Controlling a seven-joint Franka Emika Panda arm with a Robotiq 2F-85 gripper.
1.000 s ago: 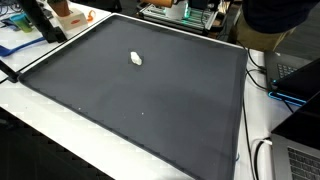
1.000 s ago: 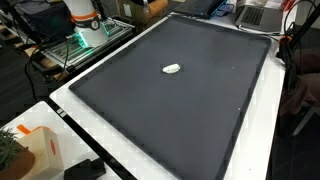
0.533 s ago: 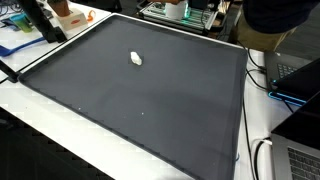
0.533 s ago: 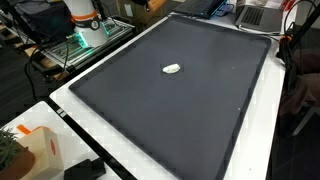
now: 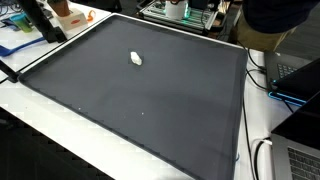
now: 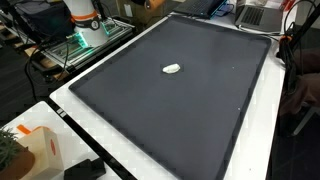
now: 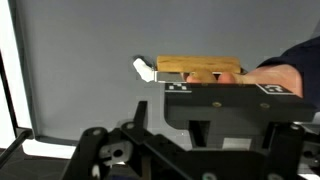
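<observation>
Wooden block (image 7: 199, 68), held by a person's hand (image 7: 272, 78) just beyond the spread end effector (image 7: 225, 92), could be knocked loose, or the hand pinched, if closure were mistimed.

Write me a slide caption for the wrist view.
Wrist view: a small white object on the dark mat, next to a wooden block with a person's hand at it.

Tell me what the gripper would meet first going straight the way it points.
Likely the wooden block a person's hand holds, straight ahead in the wrist view; the small white object lies beside it. Depth is unclear.
</observation>
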